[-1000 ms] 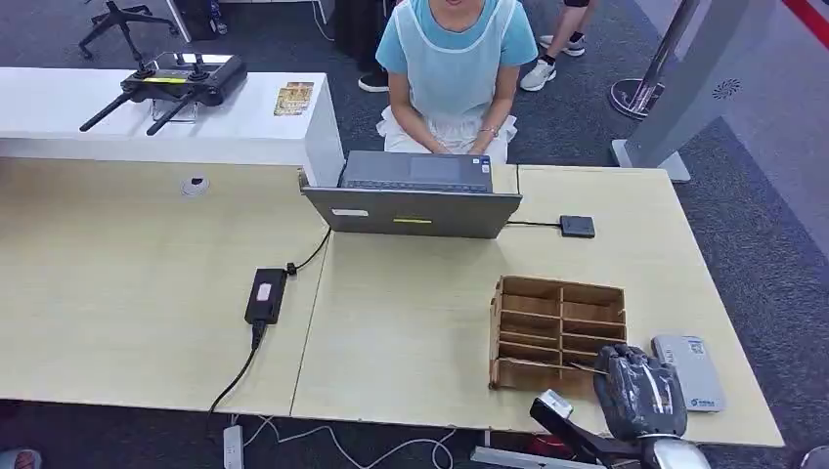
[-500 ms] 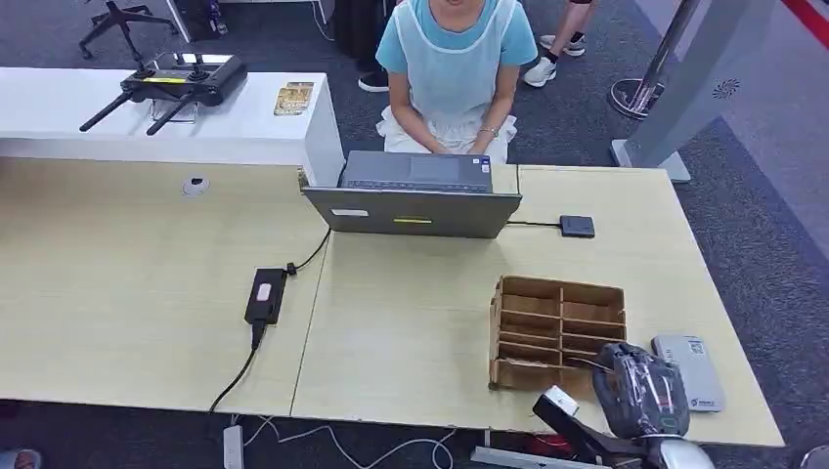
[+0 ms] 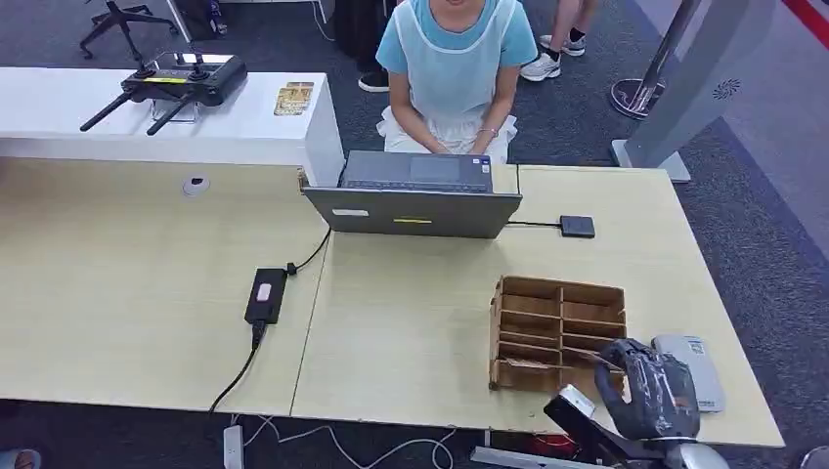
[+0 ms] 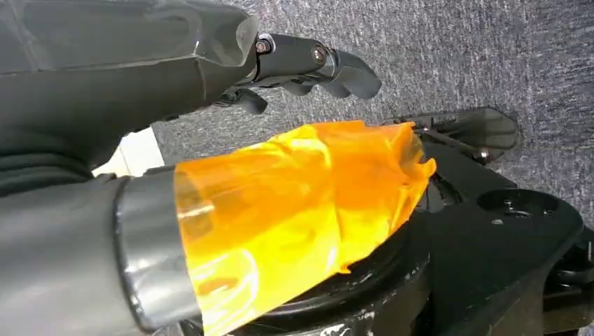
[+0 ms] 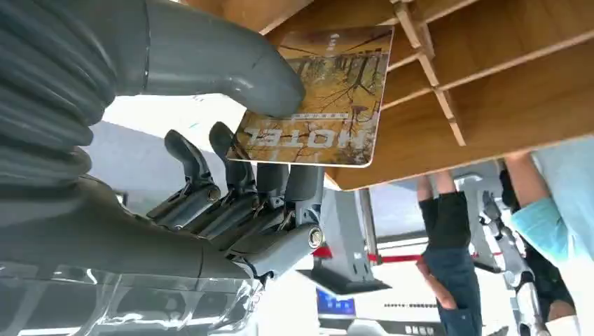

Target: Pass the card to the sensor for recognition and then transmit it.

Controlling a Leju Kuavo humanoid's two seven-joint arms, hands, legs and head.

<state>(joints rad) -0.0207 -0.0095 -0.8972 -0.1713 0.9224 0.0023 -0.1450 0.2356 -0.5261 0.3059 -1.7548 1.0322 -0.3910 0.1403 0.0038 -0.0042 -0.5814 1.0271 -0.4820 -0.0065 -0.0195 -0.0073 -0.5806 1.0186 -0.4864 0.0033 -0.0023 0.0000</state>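
Wooden slots make up the brown card rack (image 3: pixel 558 334) that stands on the pale desk (image 3: pixel 411 322), near its front right edge. The right hand (image 3: pixel 653 391) is at the rack's near right corner, and in the right wrist view it pinches a hotel card (image 5: pixel 319 98) between the thick grey thumb and the darker fingers (image 5: pixel 280 185); the card shows a yellow woodland scene and the word HOTEL, and it sits just at the mouth of the rack's compartments (image 5: pixel 483 77). Just beside the hand, to the right of the rack, lies a grey-white card reader (image 3: pixel 690 369). Further back on the desk, a small black square sensor pad (image 3: pixel 577 226) is wired to the grey laptop (image 3: pixel 414 195), behind which a person in a light blue top (image 3: pixel 456 59) sits. A black power brick (image 3: pixel 265 294) lies left of centre. The left hand (image 4: pixel 308 63) hangs above grey carpet, fingers slightly bent with nothing in them.
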